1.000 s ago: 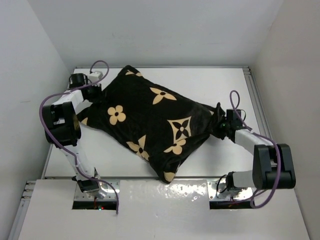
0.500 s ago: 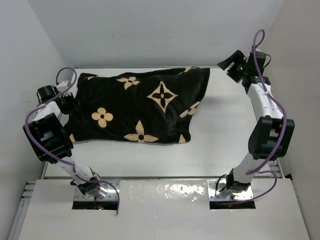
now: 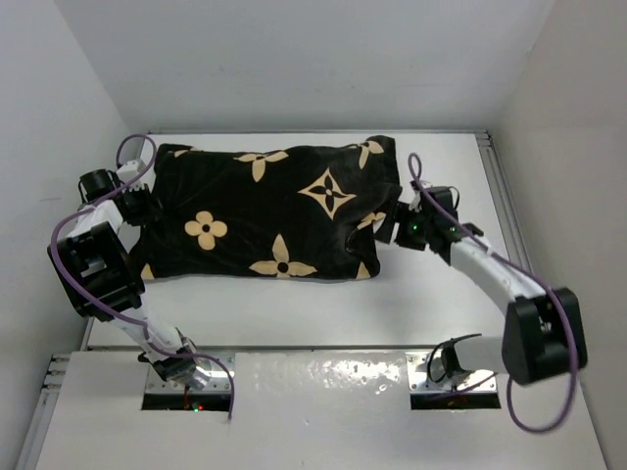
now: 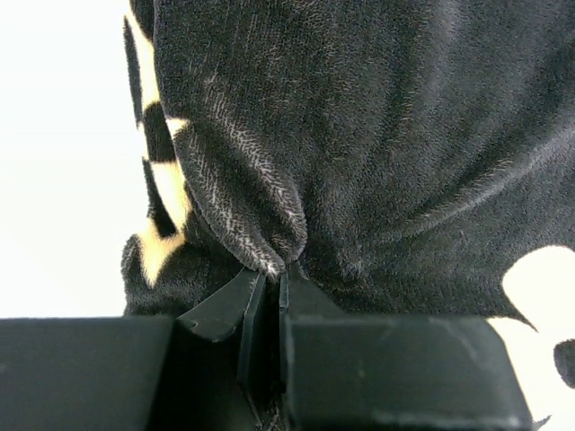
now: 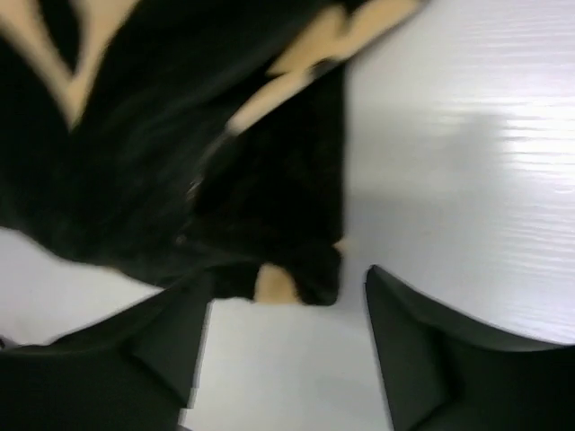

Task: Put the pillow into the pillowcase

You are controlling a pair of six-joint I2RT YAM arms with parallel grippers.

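Observation:
The pillowcase (image 3: 265, 211), black with tan flowers, lies bulging lengthwise across the far half of the table. No part of the pillow shows; it is hidden. My left gripper (image 3: 147, 208) is at the cover's left edge, shut on a pinch of black fabric (image 4: 269, 251); its fingertips (image 4: 280, 272) meet on the velvet (image 4: 404, 135). My right gripper (image 3: 397, 227) stands open at the cover's right edge. In the right wrist view its gripper (image 5: 286, 287) has the cover's corner (image 5: 296, 274) just ahead of the gap, over bare table.
The white table (image 3: 441, 284) is boxed in by white walls on the left (image 3: 59, 117), back and right (image 3: 568, 117). A metal rail (image 3: 502, 196) runs along the table's right edge. The arm bases sit at the near edge (image 3: 313, 377).
The right gripper let go of the cover's right corner, swung up to the far right, then came back down open at the right edge. The cover went from slanted to lying lengthwise.

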